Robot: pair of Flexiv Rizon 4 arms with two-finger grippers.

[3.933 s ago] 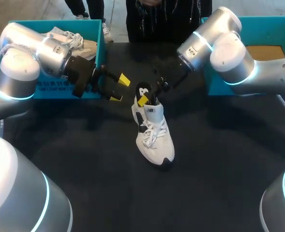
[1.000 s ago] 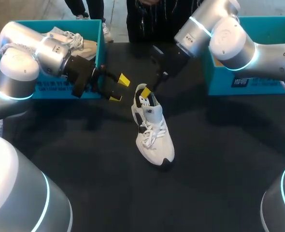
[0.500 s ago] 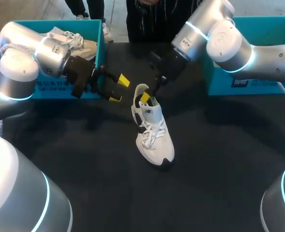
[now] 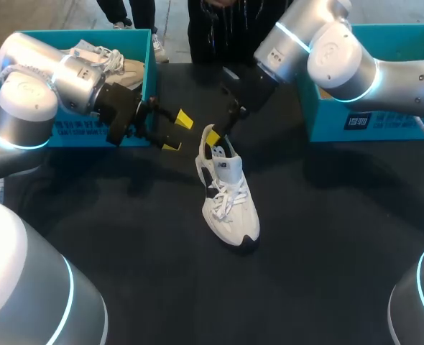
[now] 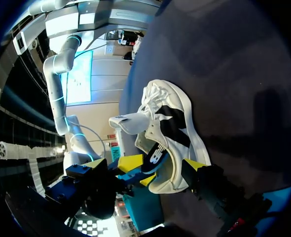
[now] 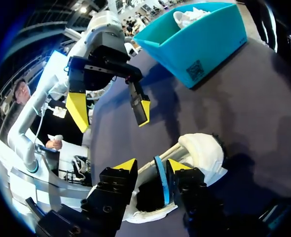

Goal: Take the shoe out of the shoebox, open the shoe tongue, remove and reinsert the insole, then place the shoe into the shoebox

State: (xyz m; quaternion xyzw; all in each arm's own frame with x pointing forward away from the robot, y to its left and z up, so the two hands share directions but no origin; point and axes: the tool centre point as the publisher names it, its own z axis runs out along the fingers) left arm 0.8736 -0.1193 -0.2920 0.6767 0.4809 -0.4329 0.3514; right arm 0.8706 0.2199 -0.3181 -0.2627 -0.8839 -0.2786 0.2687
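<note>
The shoe (image 4: pixel 226 194) lies mid-table (image 4: pixel 327 237), heel toward the far edge. My right gripper (image 6: pixel 150 168) stands open in the heel opening, fingers astride the insole (image 6: pixel 160 185). My left gripper (image 4: pixel 177 133) hangs open beside it. The insole looks thin, light and floppy, so I'd pinch its heel edge.
</note>
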